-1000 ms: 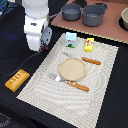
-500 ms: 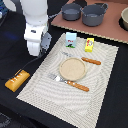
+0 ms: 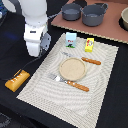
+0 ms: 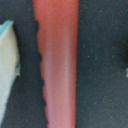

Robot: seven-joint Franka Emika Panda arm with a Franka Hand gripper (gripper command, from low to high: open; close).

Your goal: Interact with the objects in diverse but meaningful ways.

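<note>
Exterior view: orange-yellow ridged block lies at left, off the mat, near arm; gripper state can't tell. Prob. light, rigid; grip across short sides.

A dark counter carries a pale woven placemat laid at a slant. Directly on the counter, off the placemat toward the exterior view's left, lies the orange-yellow ridged block. Along the far edge sits a brown board bearing two grey pots. In the wrist view the dark surface shows with a blurred reddish strip across it.
</note>
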